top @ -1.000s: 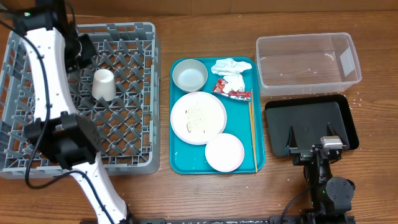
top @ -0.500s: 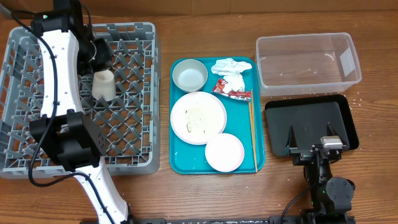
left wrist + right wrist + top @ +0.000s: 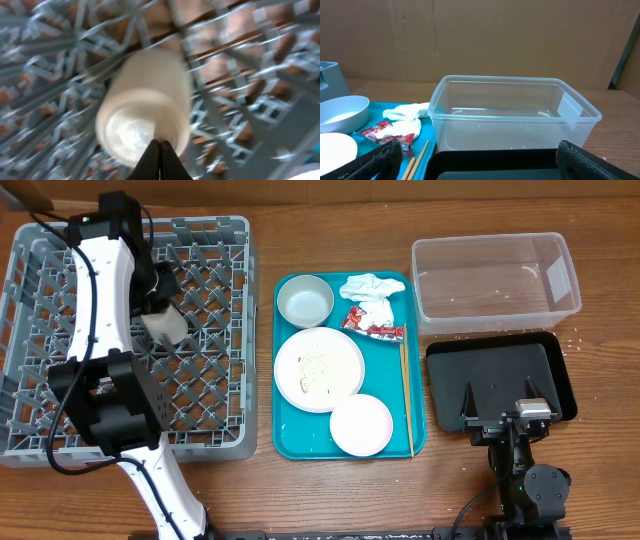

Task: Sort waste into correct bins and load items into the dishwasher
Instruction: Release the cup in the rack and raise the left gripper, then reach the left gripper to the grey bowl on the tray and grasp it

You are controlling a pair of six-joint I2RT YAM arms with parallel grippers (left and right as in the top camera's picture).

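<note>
One cup (image 3: 166, 326), one bowl (image 3: 305, 301), two plates (image 3: 319, 369), one chopstick pair (image 3: 405, 395), one napkin (image 3: 368, 288), one packet (image 3: 372, 326), two bins (image 3: 495, 328)

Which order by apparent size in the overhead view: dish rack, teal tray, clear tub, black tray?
1. dish rack, largest by far.
2. teal tray.
3. clear tub and black tray: near alike. The tub's taller rim sits nearer the camera, so I won't rank them.

dish rack (image 3: 215, 415) at left edge of the table (image 3: 330, 495), cup (image 3: 163, 326) in its back half, serving tray (image 3: 290, 438) mid-table, bowl (image 3: 305, 301) in its back-left corner, chopsticks (image 3: 405, 395) along its right edge, tub (image 3: 495, 282) back-right, shallow tray (image 3: 500, 365) right in front
</note>
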